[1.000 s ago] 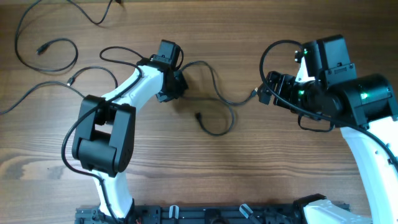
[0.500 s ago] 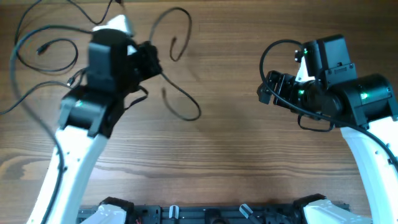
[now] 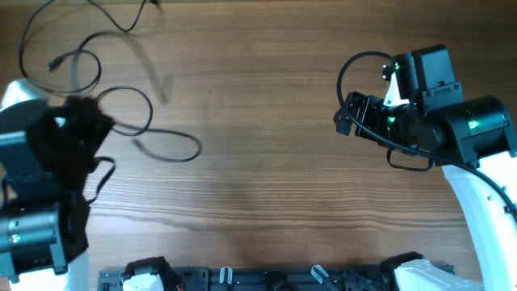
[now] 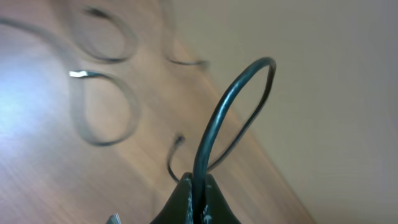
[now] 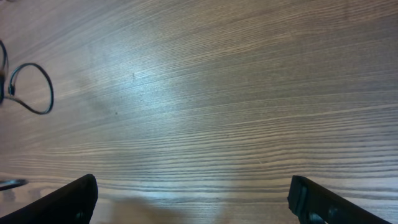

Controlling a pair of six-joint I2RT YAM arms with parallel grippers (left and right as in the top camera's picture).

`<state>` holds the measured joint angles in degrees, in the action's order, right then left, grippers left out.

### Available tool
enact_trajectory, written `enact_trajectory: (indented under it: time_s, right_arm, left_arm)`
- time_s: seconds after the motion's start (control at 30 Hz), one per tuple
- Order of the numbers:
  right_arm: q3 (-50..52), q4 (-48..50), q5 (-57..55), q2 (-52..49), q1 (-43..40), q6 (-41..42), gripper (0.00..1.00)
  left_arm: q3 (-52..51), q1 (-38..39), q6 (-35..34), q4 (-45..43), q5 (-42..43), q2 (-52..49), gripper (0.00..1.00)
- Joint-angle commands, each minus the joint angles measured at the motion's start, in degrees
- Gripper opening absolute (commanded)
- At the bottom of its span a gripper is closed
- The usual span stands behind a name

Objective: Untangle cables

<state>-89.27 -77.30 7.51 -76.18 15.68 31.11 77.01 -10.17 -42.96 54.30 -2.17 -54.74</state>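
Note:
My left gripper (image 3: 95, 121) is at the far left, raised off the table. It is shut on a thin black cable (image 4: 214, 124) that arcs up from between the fingers (image 4: 183, 199) in a loop. In the overhead view this cable (image 3: 145, 109) loops beside the gripper and trails right, blurred, to about the table's left-middle. More black cables (image 3: 77, 61) lie in loops at the back left, also blurred in the left wrist view (image 4: 106, 112). My right gripper (image 3: 343, 121) is open and empty above bare wood, its fingers (image 5: 78, 199) wide apart.
A small black cable loop (image 5: 37, 90) shows at the left edge of the right wrist view. The wooden table (image 3: 266, 186) spans the scene. The arm bases and a black rail (image 3: 266, 279) sit along the front edge.
My left arm has swung from the table's middle to the far left and risen, dragging the cable with it, away from the right gripper. The right arm has not moved.

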Motion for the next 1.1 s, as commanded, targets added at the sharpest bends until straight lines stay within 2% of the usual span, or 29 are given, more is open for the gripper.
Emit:
enact_trajectory:
  time_s: [0.0,0.03,0.13,0.3,0.4,0.53,0.67,0.9,1.07]
  right_arm:
    - [0.4,0.3,0.5,0.2,-0.2,-1.2,1.00]
    - [0.4,0.3,0.5,0.2,-0.2,-1.2,1.00]
    - [0.4,0.5,0.3,0.2,-0.2,-1.2,1.00]
    - [0.4,0.7,0.3,0.2,-0.2,-1.2,1.00]
    - [0.4,0.7,0.3,0.2,-0.2,-1.2,1.00]
    - [0.4,0.7,0.3,0.2,-0.2,-1.2,1.00]
    - [0.4,0.7,0.3,0.2,-0.2,-1.6,1.00]
    - [0.4,0.7,0.0,0.2,-0.2,-1.7,1.00]
    - [0.4,0.7,-0.2,0.2,-0.2,-2.6,1.00]
  left_arm:
    - [0.4,-12.2,-1.3,3.1,-1.6,-0.1,0.04]
    - [0.4,-16.5,-1.2,3.8,-1.6,-0.6,0.04]
    - [0.4,-23.2,-1.2,5.2,-0.4,-2.0,0.04]
    - [0.4,-30.5,-1.5,5.2,-0.3,-6.4,0.04]
    - [0.4,-34.6,-5.4,4.8,0.2,-10.1,0.04]
    - [0.4,-38.5,-5.6,4.2,5.4,-14.6,0.04]
    - [0.4,-44.0,-8.3,4.3,6.5,-20.0,0.04]
    - [0.1,-51.4,-18.1,6.0,6.7,-28.0,0.04]
    - [0.1,-52.6,-21.2,2.9,6.6,-32.7,0.11]
